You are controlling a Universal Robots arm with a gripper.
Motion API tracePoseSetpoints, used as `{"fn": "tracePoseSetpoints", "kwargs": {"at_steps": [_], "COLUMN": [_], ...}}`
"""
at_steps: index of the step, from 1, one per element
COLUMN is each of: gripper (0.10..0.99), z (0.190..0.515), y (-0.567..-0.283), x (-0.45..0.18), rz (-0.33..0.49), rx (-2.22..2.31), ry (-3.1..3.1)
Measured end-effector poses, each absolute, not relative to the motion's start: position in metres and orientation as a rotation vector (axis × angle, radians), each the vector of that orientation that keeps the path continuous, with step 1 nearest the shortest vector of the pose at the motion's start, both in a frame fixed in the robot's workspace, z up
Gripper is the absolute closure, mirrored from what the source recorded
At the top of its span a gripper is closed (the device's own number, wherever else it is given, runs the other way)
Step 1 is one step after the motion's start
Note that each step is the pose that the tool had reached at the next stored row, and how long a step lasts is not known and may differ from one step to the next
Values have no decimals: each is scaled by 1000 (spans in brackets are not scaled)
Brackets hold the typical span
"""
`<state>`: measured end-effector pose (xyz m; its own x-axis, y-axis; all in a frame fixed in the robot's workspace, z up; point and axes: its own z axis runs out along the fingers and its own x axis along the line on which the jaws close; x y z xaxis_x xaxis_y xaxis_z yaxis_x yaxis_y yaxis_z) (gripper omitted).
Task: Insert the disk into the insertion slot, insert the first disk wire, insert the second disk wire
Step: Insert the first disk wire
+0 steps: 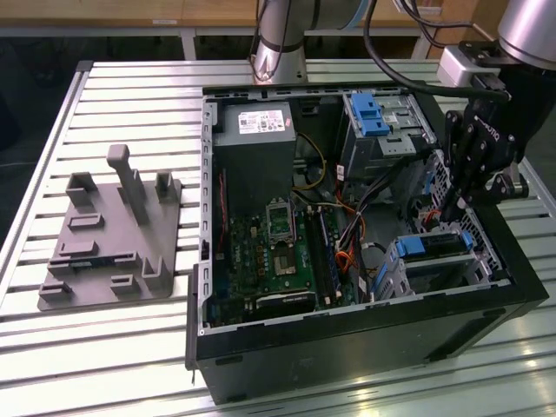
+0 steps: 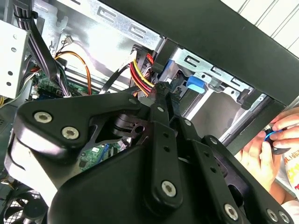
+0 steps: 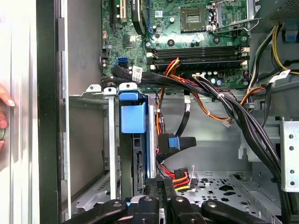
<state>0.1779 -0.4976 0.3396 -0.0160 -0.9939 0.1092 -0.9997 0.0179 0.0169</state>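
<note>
Labels are few: a white sticker [image 1: 256, 122], its print not legible, sits on the power supply [image 1: 252, 169], and a white tag [image 3: 137, 73] hangs on a black cable. Inside the computer case [image 1: 347, 340] on the worktop [image 1: 113, 365], the disk [image 1: 433, 244] stands on edge in the insertion slot [image 1: 447, 274]. Its long axis runs from the motherboard [image 1: 269, 252] toward the case wall at the exterior view's right, with the blue tab at the motherboard end. The claw [image 1: 455, 211] is opening at a red-and-yellow wire bundle [image 3: 180, 176] just beside the disk.
</note>
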Motion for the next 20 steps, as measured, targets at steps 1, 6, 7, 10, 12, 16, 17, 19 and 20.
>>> {"fn": "tracePoseSetpoints", "kwargs": {"at_steps": [1, 6, 7, 10, 12, 16, 17, 19, 20], "gripper": [922, 922, 922, 922, 922, 922, 922, 922, 922], "z": [340, 340, 340, 341, 341, 341, 341, 341, 341], "y": [-498, -499, -499, -499, -499, -500, -501, -503, -505], "x": [178, 176, 176, 174, 174, 173, 173, 173, 173], "rz": [99, 98, 98, 98, 98, 93, 82, 61, 57], "rx": [2138, 2139, 2139, 2139, 2139, 2141, 2147, 2157, 2159], "ry": [-2175, -2175, -2175, -2175, -2175, -2178, -2183, -2193, -2195]}}
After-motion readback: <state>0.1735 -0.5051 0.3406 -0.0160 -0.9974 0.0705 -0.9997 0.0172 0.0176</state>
